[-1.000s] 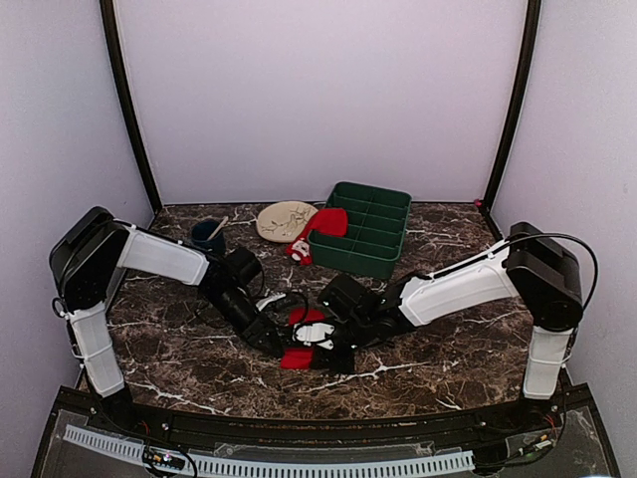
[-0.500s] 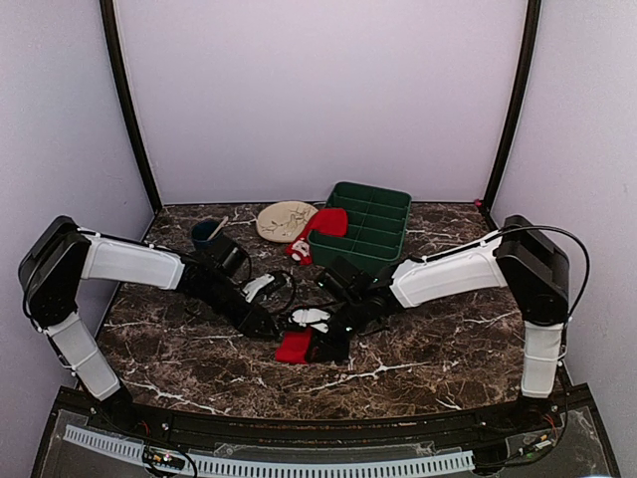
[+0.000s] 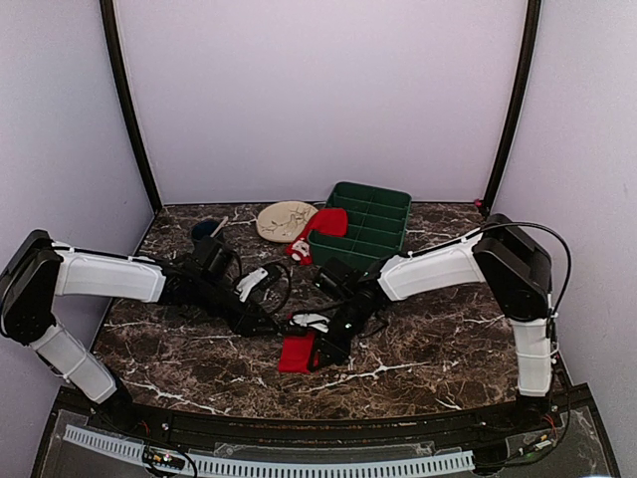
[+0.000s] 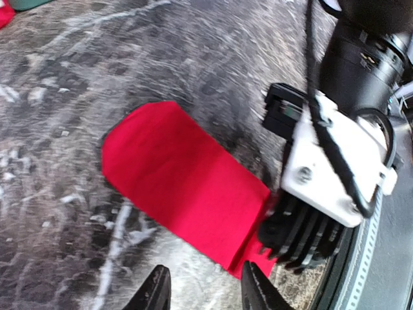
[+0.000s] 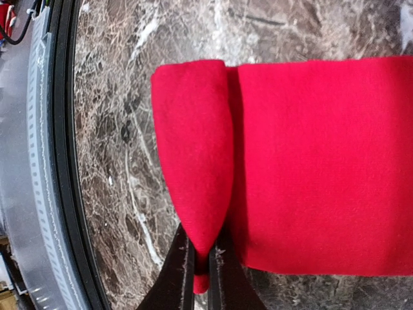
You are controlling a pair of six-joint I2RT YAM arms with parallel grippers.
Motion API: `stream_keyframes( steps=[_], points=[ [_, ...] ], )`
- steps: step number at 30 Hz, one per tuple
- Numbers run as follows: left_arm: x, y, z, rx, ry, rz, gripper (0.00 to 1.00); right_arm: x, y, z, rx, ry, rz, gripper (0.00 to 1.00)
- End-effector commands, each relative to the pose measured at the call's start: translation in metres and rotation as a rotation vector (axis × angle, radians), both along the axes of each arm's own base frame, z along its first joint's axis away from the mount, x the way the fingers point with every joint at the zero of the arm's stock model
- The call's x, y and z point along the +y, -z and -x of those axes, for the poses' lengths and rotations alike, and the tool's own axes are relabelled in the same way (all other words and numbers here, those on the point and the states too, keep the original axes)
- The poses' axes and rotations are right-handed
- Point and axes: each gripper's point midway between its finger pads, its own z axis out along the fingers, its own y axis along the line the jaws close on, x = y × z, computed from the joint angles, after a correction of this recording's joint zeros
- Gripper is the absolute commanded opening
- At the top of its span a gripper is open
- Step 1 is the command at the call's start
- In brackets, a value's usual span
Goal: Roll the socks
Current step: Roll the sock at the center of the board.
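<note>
Shows a flat bright red fabric sock (image 3: 297, 352) near the front middle of a dark marbled worktop (image 3: 448, 339), one end folded over into a narrow roll. Finds the right arm's jaws clenched on that folded end. Finds the left arm's jaws released, fingers (image 4: 155, 294) apart with nothing between, just beside the sock's long edge. Further back, shows a second red sock (image 3: 331, 221) with a small white patterned end, draped at the left corner of a dark green compartment tray (image 3: 353, 261), near a round beige plate (image 3: 286, 220) and a dark blue cup (image 3: 207, 231).
</note>
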Motion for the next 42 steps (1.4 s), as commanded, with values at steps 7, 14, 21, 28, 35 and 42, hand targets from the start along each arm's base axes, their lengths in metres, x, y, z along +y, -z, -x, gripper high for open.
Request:
stream_keyframes(
  steps=[7, 14, 21, 28, 35, 42],
  points=[
    [-0.012, 0.003, 0.026, -0.012, 0.090, 0.009, 0.36, -0.002, -0.003, 0.000, 0.187, 0.039, -0.023, 0.05],
    [-0.012, 0.002, 0.031, -0.031, 0.106, 0.005, 0.38, -0.003, -0.002, 0.002, 0.274, 0.037, -0.022, 0.06],
    [-0.022, 0.002, 0.049, 0.003, 0.180, 0.029, 0.41, -0.004, -0.002, 0.001, 0.356, 0.047, -0.024, 0.06],
    [-0.027, 0.004, 0.064, 0.027, 0.241, 0.035, 0.42, -0.005, 0.000, 0.000, 0.390, 0.049, -0.018, 0.06],
    [-0.029, 0.012, 0.077, 0.039, 0.309, -0.008, 0.43, -0.004, -0.001, -0.002, 0.414, 0.054, -0.026, 0.05],
    [-0.030, 0.021, 0.077, -0.004, 0.355, -0.083, 0.43, -0.003, -0.001, -0.003, 0.432, 0.050, -0.025, 0.05]
  ],
)
